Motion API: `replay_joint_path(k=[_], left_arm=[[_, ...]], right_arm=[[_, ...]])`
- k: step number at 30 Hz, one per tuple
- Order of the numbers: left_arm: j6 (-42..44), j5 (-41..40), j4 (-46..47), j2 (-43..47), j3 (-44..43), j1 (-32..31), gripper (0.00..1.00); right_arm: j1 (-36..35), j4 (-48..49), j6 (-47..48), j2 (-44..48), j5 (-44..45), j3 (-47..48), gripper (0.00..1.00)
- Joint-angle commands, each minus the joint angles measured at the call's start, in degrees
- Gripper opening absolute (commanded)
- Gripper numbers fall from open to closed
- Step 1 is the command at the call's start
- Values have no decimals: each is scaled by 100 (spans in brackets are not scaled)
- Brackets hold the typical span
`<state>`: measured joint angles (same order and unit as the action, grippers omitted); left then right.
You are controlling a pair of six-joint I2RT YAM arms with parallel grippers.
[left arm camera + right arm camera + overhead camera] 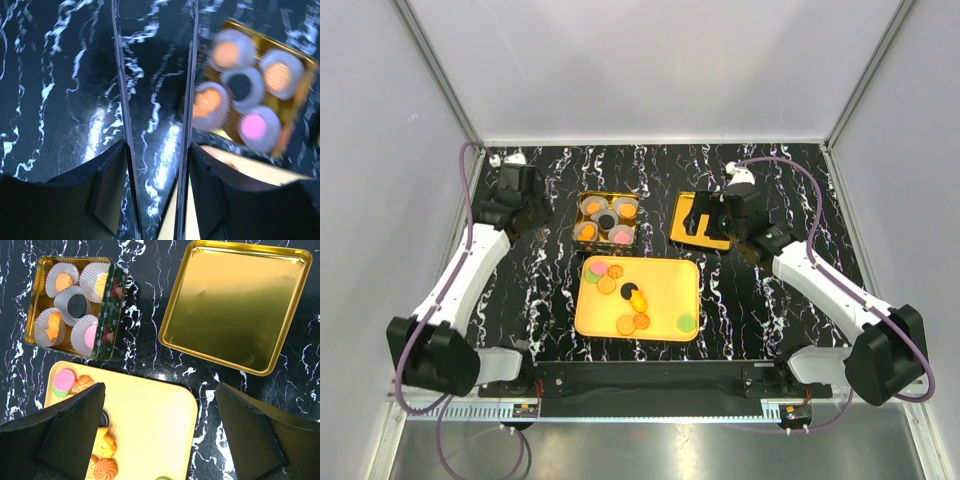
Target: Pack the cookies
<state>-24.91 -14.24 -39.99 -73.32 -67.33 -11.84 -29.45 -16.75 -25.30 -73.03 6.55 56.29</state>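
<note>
Cookies (640, 321) are part packed: five sit in paper cups (77, 305) inside the tin (112, 310), while several remain on the yellow tray (665, 285). The lid (235, 305) lies off beside the tin. The left gripper (152, 75) near the tin and the right gripper (160, 425) over the lid both stand apart, empty.

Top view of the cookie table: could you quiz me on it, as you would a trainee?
1. How many white crinkled paper cups in the gold square metal tin hold a round cookie?
2. True or false: the gold square lid covers the tin.
3. Which cookie does the tin's middle cup hold: A pink, B black, C green?
Key: 1 four; 2 false, it lies beside the tin; 3 B.
</note>
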Motion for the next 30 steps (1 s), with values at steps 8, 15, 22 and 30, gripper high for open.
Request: replay_joint_path(k=[8,15,22,30], left_arm=[[-744,-87,1353,-1412,221,885,53],[-937,-17,1546,-2080,369,964,58],[-1025,228,1608,-2625,423,1060,75],[-1025,220,1363,-2505,203,1078,91]], right_arm=[[-8,102,16,-220,-127,268,100],[-8,32,43,-369,-40,295,100],[-8,-30,86,-641,48,365,100],[10,-64,201,-773,110,408,100]])
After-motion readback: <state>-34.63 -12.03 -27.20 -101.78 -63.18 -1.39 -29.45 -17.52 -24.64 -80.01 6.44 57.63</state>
